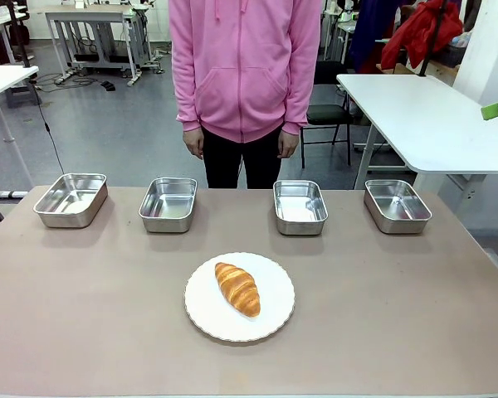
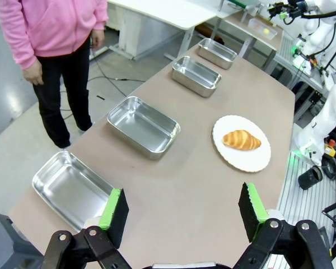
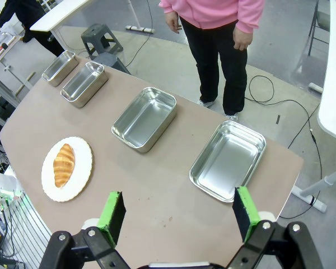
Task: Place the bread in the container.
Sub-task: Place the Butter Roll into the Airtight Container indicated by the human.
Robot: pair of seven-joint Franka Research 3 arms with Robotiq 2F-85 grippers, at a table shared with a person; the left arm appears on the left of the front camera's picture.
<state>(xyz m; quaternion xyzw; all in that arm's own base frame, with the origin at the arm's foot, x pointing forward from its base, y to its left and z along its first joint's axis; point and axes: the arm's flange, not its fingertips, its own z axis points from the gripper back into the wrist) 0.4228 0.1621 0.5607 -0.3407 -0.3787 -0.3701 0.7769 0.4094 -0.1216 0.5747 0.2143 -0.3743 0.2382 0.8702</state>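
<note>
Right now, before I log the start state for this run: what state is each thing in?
Bread: lying whole on the plate, not gripped.
Plate: holding the bread.
Leftmost container: empty.
Second container from left: empty.
Third container from left: empty.
Rightmost container: empty.
Left end effector: open, holding nothing.
Right end effector: open, holding nothing.

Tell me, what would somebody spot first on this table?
The golden croissant pops out first, on a round white plate in the middle of the table. Behind it four shiny empty pans stand in a row, with a person in pink standing beyond them.
</note>
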